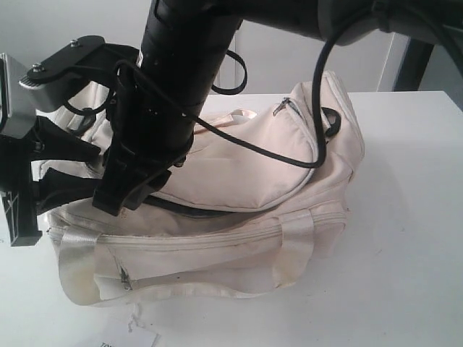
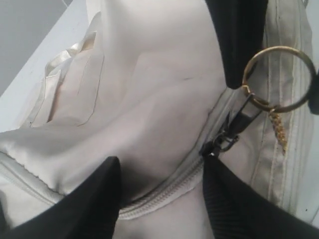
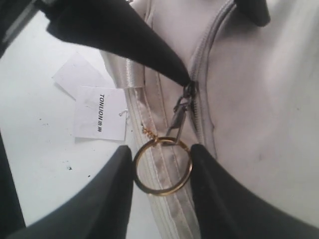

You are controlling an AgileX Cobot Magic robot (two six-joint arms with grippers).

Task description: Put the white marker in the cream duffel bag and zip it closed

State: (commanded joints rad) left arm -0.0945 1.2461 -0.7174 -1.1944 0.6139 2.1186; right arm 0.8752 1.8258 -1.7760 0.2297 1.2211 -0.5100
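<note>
White tabletop (image 1: 405, 238) carries the large soft cream fabric duffel bag (image 1: 239, 181), a dark slit showing under its curved top flap. The thick black right arm (image 1: 181, 79) reaches across to the bag's left end and hides the zip there in the exterior view. The left gripper (image 2: 159, 162), cut off by the frame edge in that view, has its black jaws spread, tips pressed on the cloth either side of the zip seam. The right gripper (image 3: 162, 152) is clamped across the thin gold key ring (image 3: 163, 168), one finger touching each side. A white paper tag (image 3: 99, 113) printed TONLION lies on the table just beside the bag. The ring hangs from the small dark metal zip pull (image 3: 180, 112), and one left finger's tip touches the bag right at the slider. The slim white marker shows in no view; whether it is inside the bag cannot be told.
</note>
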